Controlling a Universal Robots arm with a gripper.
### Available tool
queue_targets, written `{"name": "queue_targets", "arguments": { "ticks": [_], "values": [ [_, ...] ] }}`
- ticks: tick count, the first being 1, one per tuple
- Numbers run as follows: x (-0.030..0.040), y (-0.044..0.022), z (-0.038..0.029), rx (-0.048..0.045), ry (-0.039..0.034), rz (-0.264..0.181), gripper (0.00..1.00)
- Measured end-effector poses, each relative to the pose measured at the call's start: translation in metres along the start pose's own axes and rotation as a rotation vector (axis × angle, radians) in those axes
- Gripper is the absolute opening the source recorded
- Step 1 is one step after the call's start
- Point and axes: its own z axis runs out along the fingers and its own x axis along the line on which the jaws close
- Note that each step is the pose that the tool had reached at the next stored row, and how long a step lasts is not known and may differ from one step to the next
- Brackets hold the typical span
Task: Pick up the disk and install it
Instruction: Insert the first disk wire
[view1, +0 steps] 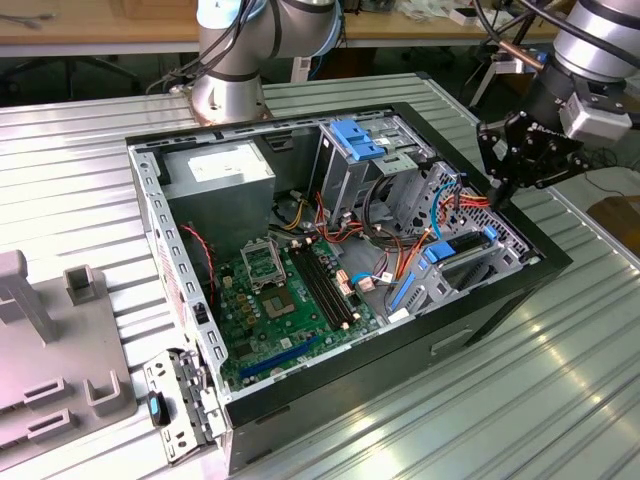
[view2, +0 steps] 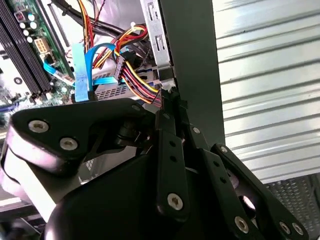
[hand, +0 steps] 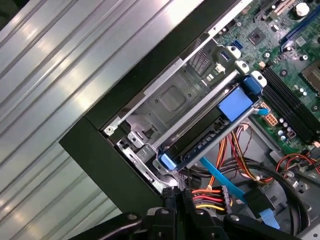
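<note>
- While the gripper (view1: 503, 188) hangs from the arm (view1: 592, 45) over the wall of the open computer case (view1: 480, 312) on the exterior view's right, its black fingers (view2: 169, 150) are pressed together into a narrow tip. No gap shows, and nothing is visible between them.
- In the second wrist view, that tip (view2: 165, 102) sits just beside the plug of a red, yellow and black cable bundle (view2: 132, 75), close against the inner face of the case's black wall. I cannot tell whether it touches the plug.
- The disk (hand: 207, 132) is inside the case, standing on edge in a grey metal drive cage (hand: 172, 100) that stands next to that same wall. Bright blue shows only at its two ends, and a blue tab sits at the end facing the motherboard (view1: 290, 300).
- In the exterior view, the disk (view1: 462, 250) stands in the cage just below and beside the gripper. The two are near each other but apart.
- A flat blue cable (view2: 80, 70) runs past the cable bundle between the disk's end and the gripper.
- The case lies on its side, open face up, on a ribbed metal table (view1: 560, 400).
- A large grey power-supply box (view1: 220, 170) with a white label fills the case's far corner on the exterior view's left, well apart from the gripper.
- A grey fixture (view1: 50, 350) with upright blocks rests on the table beside the case on the exterior view's left.
</note>
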Motion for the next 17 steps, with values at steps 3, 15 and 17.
{"name": "queue_targets", "arguments": {
  "ticks": [3, 15, 17],
  "values": [
    [0.0000, 0.0000, 0.0001, -0.0067, 0.0012, 0.090, 0.17],
    [0.0000, 0.0000, 0.0000, -0.0211, 0.0053, 0.300, 0.17],
    [-0.0001, 0.0001, 0.0001, -0.0230, 0.0059, 0.331, 0.17]
  ]
}}
